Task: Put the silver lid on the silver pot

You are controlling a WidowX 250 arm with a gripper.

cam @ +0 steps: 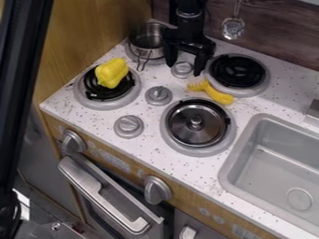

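My gripper [184, 66] hangs open over the back of the stove, its two fingers apart above a small grey knob, with nothing between them. Just left of it, the silver pot [148, 41] stands uncovered on the back-left burner, its handle pointing toward the front. The silver lid [197, 122] lies flat, round knob up, on the front-right burner, below and slightly right of the gripper.
A yellow pepper [111, 73] lies on the front-left burner. The yellow brush [211, 91] is between gripper and lid, near the back-right burner [237, 71]. Stove knobs [159, 95] stand between burners. A grey sink [250, 154] is at right.
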